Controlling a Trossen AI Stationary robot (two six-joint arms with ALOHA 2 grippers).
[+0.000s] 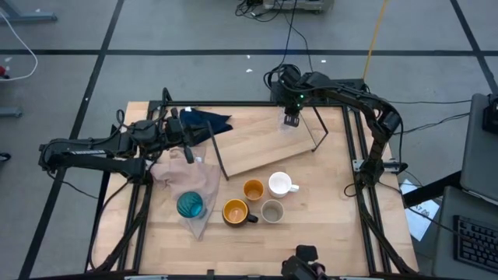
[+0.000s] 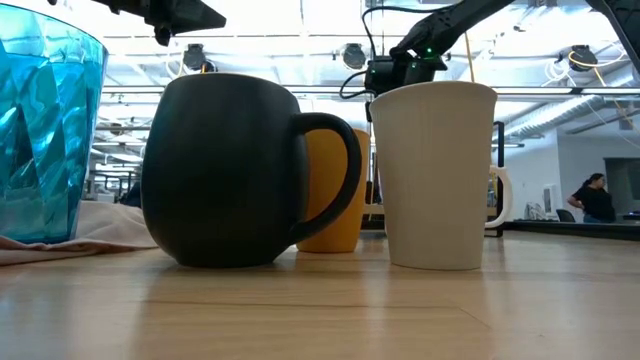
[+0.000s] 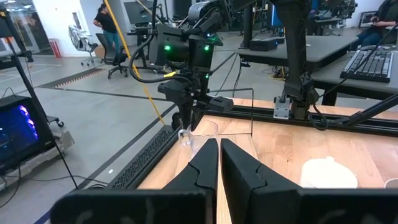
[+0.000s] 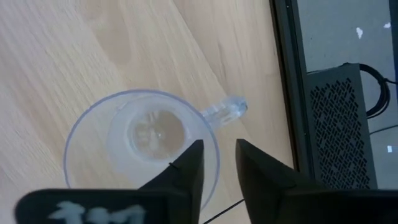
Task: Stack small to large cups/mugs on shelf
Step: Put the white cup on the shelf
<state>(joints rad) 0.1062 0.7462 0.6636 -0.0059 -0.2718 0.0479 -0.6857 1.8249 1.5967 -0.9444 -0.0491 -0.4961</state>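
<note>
My left jaws (image 1: 189, 152) rest pressed together and empty at the left of the surface (image 1: 327, 233), over the pinkish cloth (image 1: 187, 177) beside the dark blue cloth (image 1: 204, 120). The teal tumbler (image 1: 190, 204) stands on that pinkish cloth, near left. Right of it cluster the dark mug with orange inside (image 1: 236, 211), the small orange cup (image 1: 253, 189), the grey-beige cup (image 1: 272, 211) and the white handled mug (image 1: 280, 184). On the shelf (image 1: 257, 148), at its far right corner, the clear cup (image 4: 143, 146) stands upright. My right jaws (image 4: 217, 163) hang just over its rim, slightly spread, one finger inside, pinching nothing.
</note>
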